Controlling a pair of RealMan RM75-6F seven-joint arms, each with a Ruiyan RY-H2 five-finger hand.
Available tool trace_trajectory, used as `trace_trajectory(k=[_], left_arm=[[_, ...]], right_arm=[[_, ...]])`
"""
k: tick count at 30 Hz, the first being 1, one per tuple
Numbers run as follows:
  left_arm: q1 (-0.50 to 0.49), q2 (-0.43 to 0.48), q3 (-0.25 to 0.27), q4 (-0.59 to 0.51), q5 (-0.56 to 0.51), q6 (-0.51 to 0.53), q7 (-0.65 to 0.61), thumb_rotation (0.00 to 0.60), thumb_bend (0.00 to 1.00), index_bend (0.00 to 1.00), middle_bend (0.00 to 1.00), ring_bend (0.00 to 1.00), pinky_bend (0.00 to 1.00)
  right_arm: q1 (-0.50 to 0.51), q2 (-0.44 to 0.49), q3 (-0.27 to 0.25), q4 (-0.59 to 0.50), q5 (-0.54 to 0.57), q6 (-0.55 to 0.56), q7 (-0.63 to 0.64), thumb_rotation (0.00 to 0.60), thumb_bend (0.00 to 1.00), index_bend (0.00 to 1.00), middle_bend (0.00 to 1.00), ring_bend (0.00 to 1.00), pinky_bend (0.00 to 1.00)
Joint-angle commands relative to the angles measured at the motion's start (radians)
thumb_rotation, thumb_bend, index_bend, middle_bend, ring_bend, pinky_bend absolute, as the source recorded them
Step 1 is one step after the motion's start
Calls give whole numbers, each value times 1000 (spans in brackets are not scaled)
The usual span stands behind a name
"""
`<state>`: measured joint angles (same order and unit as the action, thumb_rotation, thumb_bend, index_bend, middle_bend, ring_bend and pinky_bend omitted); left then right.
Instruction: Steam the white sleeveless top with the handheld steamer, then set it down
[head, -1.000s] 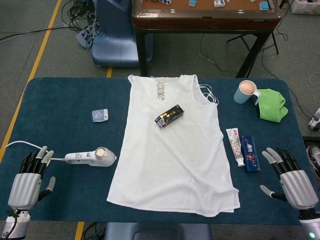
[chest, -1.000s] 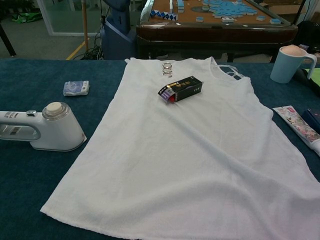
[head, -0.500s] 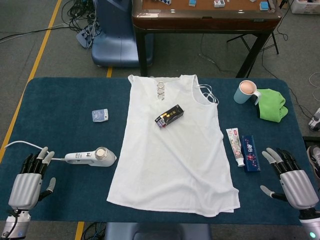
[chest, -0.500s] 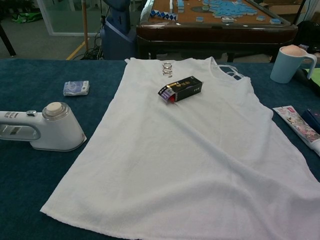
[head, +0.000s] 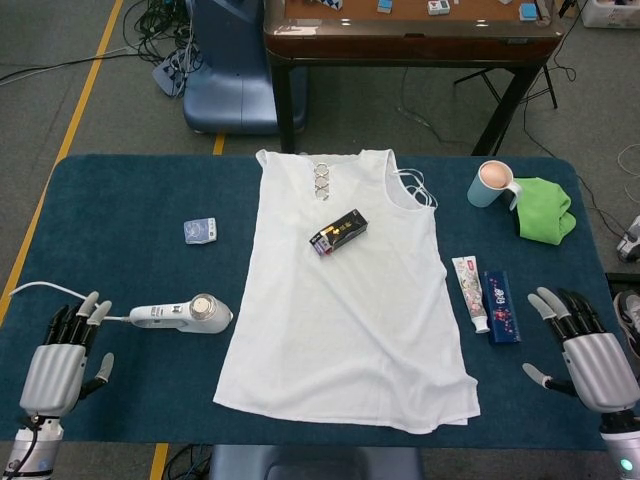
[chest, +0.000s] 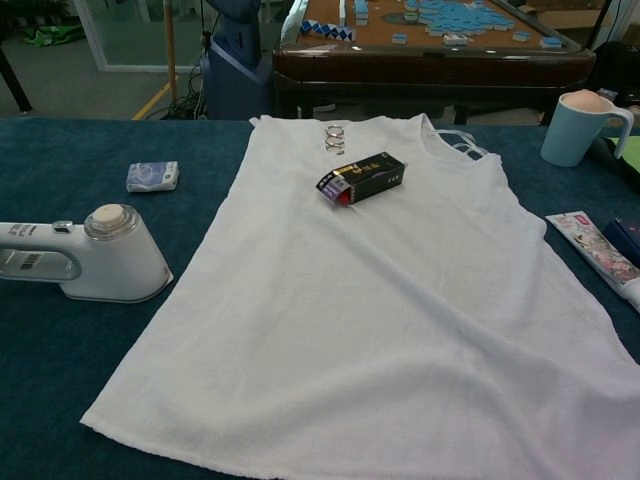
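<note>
The white sleeveless top (head: 350, 300) (chest: 390, 300) lies flat across the middle of the blue table, neckline toward the far edge. A small black box (head: 338, 232) (chest: 361, 176) rests on its upper part. The white handheld steamer (head: 185, 315) (chest: 85, 261) stands upright just left of the top's hem, its cord trailing left. My left hand (head: 60, 355) hovers at the near-left corner, fingers spread, a short way left of the steamer's handle and holding nothing. My right hand (head: 585, 345) is at the near-right corner, fingers spread and empty. Neither hand shows in the chest view.
A small packet (head: 200, 230) (chest: 152, 176) lies left of the top. A toothpaste tube (head: 468, 292) (chest: 595, 245) and dark blue box (head: 500, 306) lie right of it. A light blue mug (head: 492, 184) (chest: 578, 127) and green cloth (head: 545, 210) sit far right.
Both hands have barely moved. Nothing on the table has moved.
</note>
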<state>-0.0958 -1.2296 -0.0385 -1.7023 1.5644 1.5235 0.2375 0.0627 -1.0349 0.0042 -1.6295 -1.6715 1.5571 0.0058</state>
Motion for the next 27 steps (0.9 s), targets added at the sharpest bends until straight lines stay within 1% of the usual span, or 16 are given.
trace_trajectory(k=[1, 6, 9, 12, 16, 27], left_arm=[[-15, -7, -7, 2, -3, -18, 3, 600, 389, 0, 0, 13, 0], [-53, -22, -19, 2, -15, -72, 28, 600, 378, 0, 0, 13, 0], [-79, -36, -27, -8, -37, -116, 55, 600, 344, 0, 0, 13, 0], [-105, -52, -35, -16, -53, -152, 78, 600, 315, 0, 0, 13, 0], [-138, -84, -47, -11, -80, -195, 118, 600, 310, 0, 0, 13, 0], [-215, -168, -87, 57, -183, -283, 187, 600, 306, 0, 0, 13, 0]], right_arm=[[4, 18, 25, -27, 6, 23, -36, 600, 42, 7, 100, 0, 0], [8, 49, 58, -66, 18, 47, -73, 600, 42, 7, 100, 0, 0], [8, 66, 66, -85, 27, 48, -88, 600, 42, 7, 100, 0, 0], [8, 76, 67, -95, 29, 46, -89, 600, 42, 7, 100, 0, 0], [3, 80, 63, -95, 31, 46, -79, 600, 42, 7, 100, 0, 0], [-10, 83, 54, -85, 33, 51, -56, 600, 42, 7, 100, 0, 0]])
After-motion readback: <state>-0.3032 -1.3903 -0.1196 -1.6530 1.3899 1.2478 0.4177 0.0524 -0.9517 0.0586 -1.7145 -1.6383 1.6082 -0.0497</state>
